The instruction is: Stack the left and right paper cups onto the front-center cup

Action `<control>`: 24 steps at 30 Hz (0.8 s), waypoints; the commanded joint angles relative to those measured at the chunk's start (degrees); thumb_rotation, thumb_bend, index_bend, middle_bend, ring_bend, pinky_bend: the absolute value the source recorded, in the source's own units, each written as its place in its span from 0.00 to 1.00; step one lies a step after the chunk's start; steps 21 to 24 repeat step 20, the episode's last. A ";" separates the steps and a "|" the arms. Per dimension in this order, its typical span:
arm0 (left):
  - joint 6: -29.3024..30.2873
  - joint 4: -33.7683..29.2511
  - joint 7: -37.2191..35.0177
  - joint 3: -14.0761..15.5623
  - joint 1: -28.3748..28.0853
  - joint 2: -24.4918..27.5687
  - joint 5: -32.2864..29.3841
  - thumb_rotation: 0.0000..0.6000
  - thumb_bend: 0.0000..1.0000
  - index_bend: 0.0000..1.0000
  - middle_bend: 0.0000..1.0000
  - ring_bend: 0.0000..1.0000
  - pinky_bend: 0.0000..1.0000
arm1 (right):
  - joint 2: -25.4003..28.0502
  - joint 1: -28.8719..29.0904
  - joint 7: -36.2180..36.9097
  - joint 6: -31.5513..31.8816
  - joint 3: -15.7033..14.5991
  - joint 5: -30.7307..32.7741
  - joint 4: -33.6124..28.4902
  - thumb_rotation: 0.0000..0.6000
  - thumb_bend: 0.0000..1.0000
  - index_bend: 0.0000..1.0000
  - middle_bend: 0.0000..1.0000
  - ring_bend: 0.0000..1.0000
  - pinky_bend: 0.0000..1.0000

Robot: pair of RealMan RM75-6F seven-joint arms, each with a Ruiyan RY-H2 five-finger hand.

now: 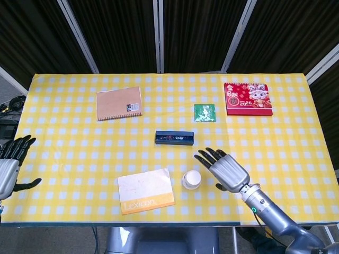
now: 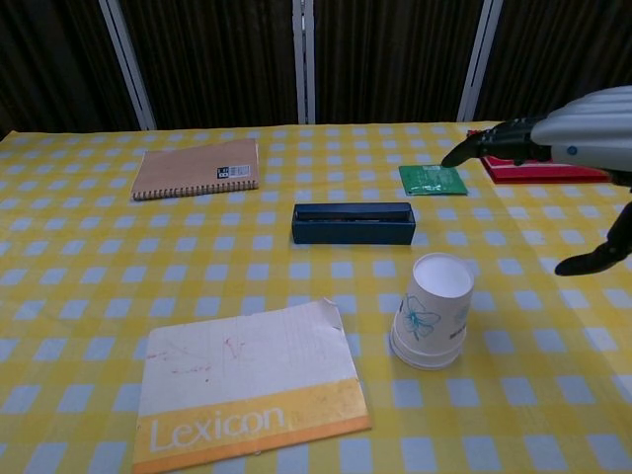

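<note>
A stack of white paper cups [image 1: 191, 179] [image 2: 432, 310] with blue flower prints stands upside down near the table's front centre. The top cup sits straight over the one beneath. My right hand [image 1: 226, 168] [image 2: 553, 143] hovers just right of the stack, fingers spread and holding nothing. My left hand [image 1: 10, 164] is at the table's far left edge, open and empty; the chest view does not show it.
A white and yellow Lexicon booklet [image 1: 145, 191] lies left of the cups. A dark blue box [image 1: 174, 137] lies behind them. Farther back are a brown notebook [image 1: 119, 103], a green packet [image 1: 204, 112] and a red desk calendar.
</note>
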 commanded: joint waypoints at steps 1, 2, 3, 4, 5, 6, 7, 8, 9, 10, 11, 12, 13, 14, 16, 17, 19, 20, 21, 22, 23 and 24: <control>0.77 0.32 -0.22 -0.21 0.30 -0.36 0.42 1.00 0.00 0.00 0.00 0.00 0.00 | 3.68 -4.31 2.27 7.06 -1.45 -5.49 0.37 1.00 0.03 0.05 0.03 0.01 0.06; 1.33 0.49 -0.25 -0.28 0.53 -0.59 0.74 1.00 0.00 0.00 0.00 0.00 0.00 | 4.41 -6.01 3.57 10.07 -1.98 -7.60 1.50 1.00 0.01 0.05 0.02 0.00 0.03; 1.95 0.70 -0.32 -0.29 0.79 -0.89 1.17 1.00 0.00 0.00 0.00 0.00 0.00 | 4.77 -7.70 5.25 13.08 -2.61 -9.82 2.85 1.00 0.00 0.05 0.00 0.00 0.01; 2.56 0.93 -0.46 -0.30 1.06 -1.17 1.59 1.00 0.00 0.00 0.00 0.00 0.00 | 4.84 -9.12 7.06 15.68 -3.09 -11.63 4.33 1.00 0.00 0.05 0.00 0.00 0.00; 3.19 1.19 -0.65 -0.30 1.34 -1.47 2.05 1.00 0.00 0.00 0.00 0.00 0.00 | 4.77 -10.44 8.96 18.05 -3.49 -13.02 5.85 1.00 0.00 0.05 0.00 0.00 0.00; 3.82 1.47 -0.86 -0.27 1.63 -1.74 2.53 1.00 0.00 0.00 0.00 0.00 0.00 | 4.68 -11.69 10.82 20.14 -3.86 -13.93 7.28 1.00 0.00 0.03 0.00 0.00 0.00; 4.22 1.66 -1.00 -0.23 1.83 -1.91 2.84 1.00 0.00 0.00 0.00 0.00 0.00 | 4.63 -12.53 11.96 21.32 -4.10 -14.18 8.12 1.00 0.00 0.02 0.00 0.00 0.00; 4.88 1.90 -1.29 -0.02 2.27 -2.12 3.43 1.00 0.00 0.00 0.00 0.00 0.00 | 4.65 -14.16 13.92 22.99 -4.62 -13.78 9.29 1.00 0.00 0.01 0.00 0.00 0.00; 5.16 1.79 -1.72 0.32 2.62 -2.06 3.92 1.00 0.00 0.00 0.00 0.00 0.00 | 4.66 -15.26 15.34 23.99 -4.92 -13.29 9.84 1.00 0.00 0.00 0.00 0.00 0.00; 5.44 1.66 -2.13 0.61 2.92 -1.91 4.42 1.00 0.00 0.00 0.00 0.00 0.00 | 4.50 -16.24 16.90 25.02 -5.12 -13.04 10.47 1.00 0.00 0.00 0.00 0.00 0.00; 5.81 1.61 -2.33 0.80 3.21 -1.82 4.86 1.00 0.00 0.00 0.00 0.00 0.00 | 4.13 -17.16 18.50 26.18 -5.27 -13.05 11.37 1.00 0.00 0.00 0.00 0.00 0.00; 6.24 1.60 -2.24 1.05 3.61 -1.79 5.26 1.00 0.00 0.00 0.00 0.00 0.00 | 3.42 -18.34 20.32 27.74 -5.37 -13.13 12.98 1.00 0.00 0.00 0.00 0.00 0.00; 6.57 1.43 -2.08 1.49 4.12 -1.76 5.55 1.00 0.00 0.00 0.00 0.00 0.00 | 2.41 -19.79 21.97 29.61 -5.44 -12.72 15.09 1.00 0.00 0.00 0.00 0.00 0.00; 6.98 1.45 -1.97 1.69 4.54 -1.85 5.71 1.00 0.00 0.00 0.00 0.00 0.00 | 1.14 -21.03 21.96 31.40 -5.49 -12.93 18.29 1.00 0.00 0.00 0.00 0.00 0.00; 7.25 1.59 -1.93 1.67 4.76 -2.00 5.89 1.00 0.00 0.00 0.00 0.00 0.00 | -0.68 -21.89 22.37 33.01 -5.42 -13.88 21.64 1.00 0.00 0.00 0.00 0.00 0.00; 7.29 1.64 -2.00 1.63 4.80 -2.05 5.92 1.00 0.00 0.00 0.00 0.00 0.00 | -1.22 -22.14 22.60 33.37 -5.42 -14.13 22.63 1.00 0.00 0.00 0.00 0.00 0.00; 7.37 1.85 -2.32 1.42 4.83 -2.24 6.03 1.00 0.00 0.00 0.00 0.00 0.00 | -2.43 -22.77 23.36 34.02 -5.49 -14.73 25.15 1.00 0.00 0.00 0.00 0.00 0.00; 7.20 2.06 -2.24 1.37 4.76 -2.36 6.16 1.00 0.00 0.00 0.00 0.00 0.00 | -2.86 -22.99 23.31 34.17 -5.47 -15.00 26.32 1.00 0.00 0.00 0.00 0.00 0.00; 7.20 2.06 -2.24 1.37 4.76 -2.36 6.16 1.00 0.00 0.00 0.00 0.00 0.00 | -2.86 -22.99 23.31 34.17 -5.47 -15.00 26.32 1.00 0.00 0.00 0.00 0.00 0.00; 7.20 2.06 -2.24 1.37 4.76 -2.36 6.16 1.00 0.00 0.00 0.00 0.00 0.00 | -2.86 -22.99 23.31 34.17 -5.47 -15.00 26.32 1.00 0.00 0.00 0.00 0.00 0.00; 7.20 2.06 -2.24 1.37 4.76 -2.36 6.16 1.00 0.00 0.00 0.00 0.00 0.00 | -2.86 -22.99 23.31 34.17 -5.47 -15.00 26.32 1.00 0.00 0.00 0.00 0.00 0.00; 7.20 2.06 -2.24 1.37 4.76 -2.36 6.16 1.00 0.00 0.00 0.00 0.00 0.00 | -2.86 -22.99 23.31 34.17 -5.47 -15.00 26.32 1.00 0.00 0.00 0.00 0.00 0.00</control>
